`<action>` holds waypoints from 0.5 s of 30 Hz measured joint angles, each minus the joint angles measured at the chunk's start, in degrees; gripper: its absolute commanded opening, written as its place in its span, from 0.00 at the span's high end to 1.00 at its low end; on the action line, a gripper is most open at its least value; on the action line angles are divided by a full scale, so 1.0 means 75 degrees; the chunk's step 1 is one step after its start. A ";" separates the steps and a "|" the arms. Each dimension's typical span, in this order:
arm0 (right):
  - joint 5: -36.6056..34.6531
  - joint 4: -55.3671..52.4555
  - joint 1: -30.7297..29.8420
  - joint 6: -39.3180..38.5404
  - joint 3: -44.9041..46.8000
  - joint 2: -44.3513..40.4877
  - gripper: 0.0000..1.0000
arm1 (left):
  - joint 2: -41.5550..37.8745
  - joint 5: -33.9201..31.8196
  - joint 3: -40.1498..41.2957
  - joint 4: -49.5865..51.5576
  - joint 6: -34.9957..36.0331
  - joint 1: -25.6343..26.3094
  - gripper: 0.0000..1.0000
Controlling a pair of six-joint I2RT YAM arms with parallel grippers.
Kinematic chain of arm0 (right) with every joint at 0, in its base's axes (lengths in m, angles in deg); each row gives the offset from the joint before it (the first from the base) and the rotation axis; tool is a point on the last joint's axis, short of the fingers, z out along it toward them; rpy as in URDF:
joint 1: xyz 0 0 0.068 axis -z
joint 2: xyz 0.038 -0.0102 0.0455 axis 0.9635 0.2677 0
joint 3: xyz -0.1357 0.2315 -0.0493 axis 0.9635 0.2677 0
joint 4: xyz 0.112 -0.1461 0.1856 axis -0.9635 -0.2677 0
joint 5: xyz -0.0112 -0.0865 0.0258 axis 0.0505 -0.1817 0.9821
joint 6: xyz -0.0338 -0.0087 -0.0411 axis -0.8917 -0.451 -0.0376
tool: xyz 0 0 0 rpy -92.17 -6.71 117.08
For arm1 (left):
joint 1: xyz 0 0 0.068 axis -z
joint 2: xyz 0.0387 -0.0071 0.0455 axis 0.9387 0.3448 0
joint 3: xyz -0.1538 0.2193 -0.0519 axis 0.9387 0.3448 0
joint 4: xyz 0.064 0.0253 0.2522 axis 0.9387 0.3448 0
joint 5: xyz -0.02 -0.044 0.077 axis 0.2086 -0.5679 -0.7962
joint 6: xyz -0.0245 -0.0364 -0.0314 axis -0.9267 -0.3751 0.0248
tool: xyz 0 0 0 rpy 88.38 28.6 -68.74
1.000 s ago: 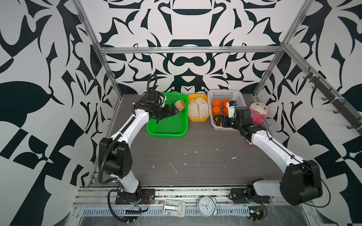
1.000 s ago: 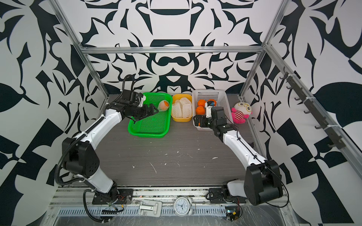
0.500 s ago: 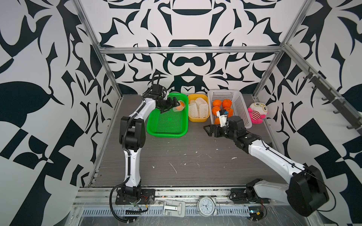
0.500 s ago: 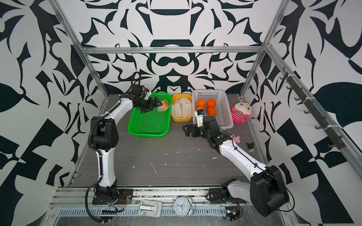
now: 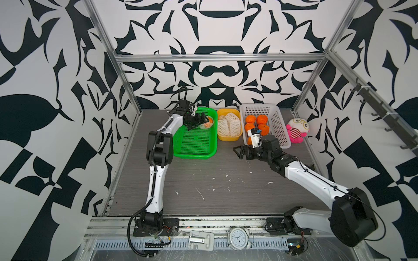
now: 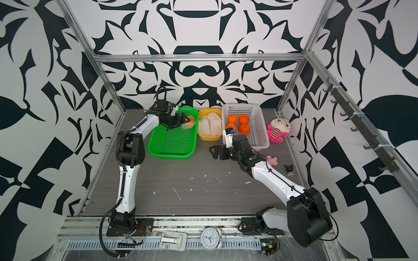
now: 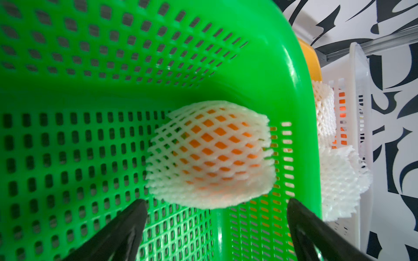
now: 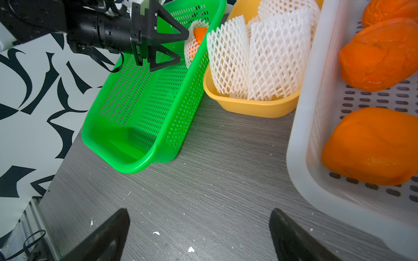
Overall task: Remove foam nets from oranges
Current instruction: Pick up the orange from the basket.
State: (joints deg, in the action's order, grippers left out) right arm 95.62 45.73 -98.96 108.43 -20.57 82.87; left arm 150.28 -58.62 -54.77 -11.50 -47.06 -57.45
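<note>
1. Left gripper [image 7: 216,202]: jaws wide apart, empty, tips just beside the netted orange [image 7: 210,153].
2. Netted orange lies in the green basket [image 5: 194,144], at its 1 o'clock corner. The basket is at the table's 11 o'clock.
3. Empty foam nets [image 5: 229,126] in the yellow tub [image 5: 228,137], 12 o'clock.
4. Bare oranges [image 5: 262,118] in the white basket [image 5: 277,126], 1 o'clock.
5. Right gripper [image 5: 238,152]: jaws apart, empty, at the white basket's 7 o'clock.
</note>
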 measured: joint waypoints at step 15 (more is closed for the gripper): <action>0.0035 -0.0020 0.0000 0.0003 0.0000 0.0213 0.00 | 0.0959 0.0175 -0.0906 -0.0315 -0.0399 0.0009 0.05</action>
State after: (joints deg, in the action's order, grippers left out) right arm 95.88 45.58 -98.96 108.45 -20.57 84.47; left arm 157.47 -57.30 -61.56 -13.86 -50.05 -57.39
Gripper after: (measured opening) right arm 0.994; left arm 0.973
